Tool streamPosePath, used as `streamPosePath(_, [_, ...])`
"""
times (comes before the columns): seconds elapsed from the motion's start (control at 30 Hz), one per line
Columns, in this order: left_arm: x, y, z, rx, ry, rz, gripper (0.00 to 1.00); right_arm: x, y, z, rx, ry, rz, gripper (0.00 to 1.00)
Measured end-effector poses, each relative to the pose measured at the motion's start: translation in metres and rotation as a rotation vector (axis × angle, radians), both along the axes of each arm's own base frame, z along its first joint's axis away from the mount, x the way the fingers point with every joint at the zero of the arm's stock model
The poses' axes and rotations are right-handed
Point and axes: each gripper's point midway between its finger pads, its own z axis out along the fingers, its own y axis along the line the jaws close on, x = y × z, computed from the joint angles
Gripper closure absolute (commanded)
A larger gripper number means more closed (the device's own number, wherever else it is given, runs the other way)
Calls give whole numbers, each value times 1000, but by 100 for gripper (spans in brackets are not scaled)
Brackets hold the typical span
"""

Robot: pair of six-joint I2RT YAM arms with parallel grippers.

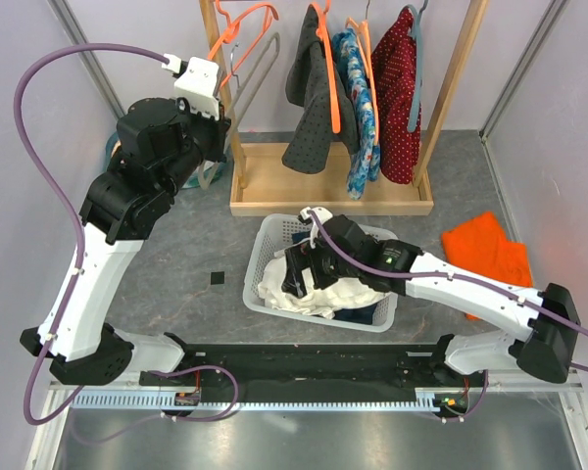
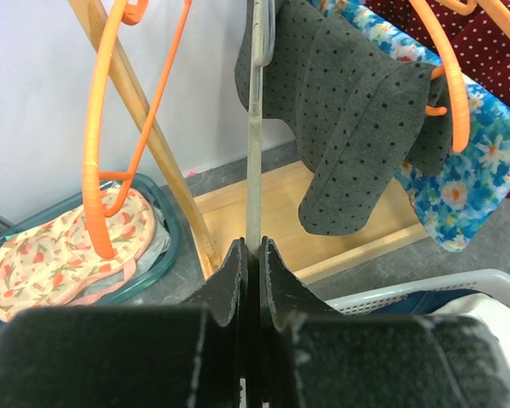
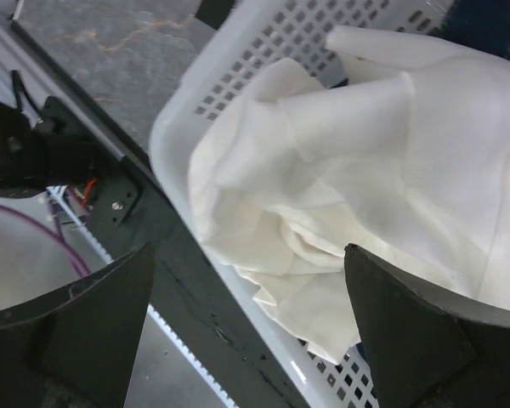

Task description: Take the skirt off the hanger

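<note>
A white skirt [image 1: 304, 289] lies crumpled in the white basket [image 1: 265, 245]; in the right wrist view the skirt [image 3: 365, 170] lies inside the basket [image 3: 238, 76], within its rim. My right gripper [image 1: 309, 274] hovers just above it, open and empty [image 3: 248, 255]. My left gripper [image 2: 255, 246] is shut on the thin grey bar of a bare hanger [image 2: 255, 127], up at the left end of the rack [image 1: 216, 127]. The hanger [image 1: 260, 59] carries no cloth.
A wooden rack [image 1: 323, 191] holds a grey dotted garment [image 1: 309, 127], a blue floral one [image 1: 358, 98], a red dotted one [image 1: 397, 88] and bare orange hangers [image 1: 240, 29]. An orange cloth [image 1: 485, 250] lies at the right. A teal tub [image 2: 166, 212] stands left of the rack.
</note>
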Motion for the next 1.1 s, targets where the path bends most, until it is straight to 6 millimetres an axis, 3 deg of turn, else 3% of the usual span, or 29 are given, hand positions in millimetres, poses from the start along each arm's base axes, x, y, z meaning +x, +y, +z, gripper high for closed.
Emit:
streamPosePath(0.07, [0, 1, 0, 4, -3, 7, 98, -5, 3, 12, 21, 3, 35, 21])
streamPosePath(0.1, [1, 2, 1, 6, -4, 9, 98, -8, 2, 16, 25, 5, 51, 41])
streamPosePath(0.17, [1, 3, 1, 10, -6, 13, 98, -12, 2, 25, 40, 2, 74, 68])
streamPosePath(0.2, [1, 3, 1, 11, -7, 13, 98, -13, 3, 29, 54, 1, 80, 92])
streamPosePath(0.23, [1, 3, 1, 13, -8, 14, 98, -13, 4, 33, 63, -9, 81, 98])
streamPosePath(0.37, [6, 3, 4, 14, -18, 27, 98, 4, 11, 49, 99, -83, 42, 97])
streamPosePath(0.5, [21, -3, 11, 16, -37, 47, 98, 31, 24, 44, 103, -150, -14, 99])
streamPosePath(0.57, [32, -7, 14, 22, -46, 61, 98, 46, 30, 24, 93, -161, -46, 99])
streamPosePath(0.63, [45, -13, 14, 30, -54, 72, 98, 55, 24, -13, 55, -140, -79, 99])
streamPosePath(0.77, [75, -21, 11, 58, -59, 102, 98, 55, -6, -92, -43, -57, -142, 100])
streamPosePath(0.83, [92, -21, 13, 60, -69, 119, 98, 51, -13, -111, -41, -37, -162, 100])
streamPosePath(0.97, [133, -9, 18, 56, -93, 164, 98, 49, -11, -117, 48, -44, -192, 100])
streamPosePath(1.1, [160, 5, 12, 65, -92, 184, 98, 44, -12, -115, 134, -42, -215, 100])
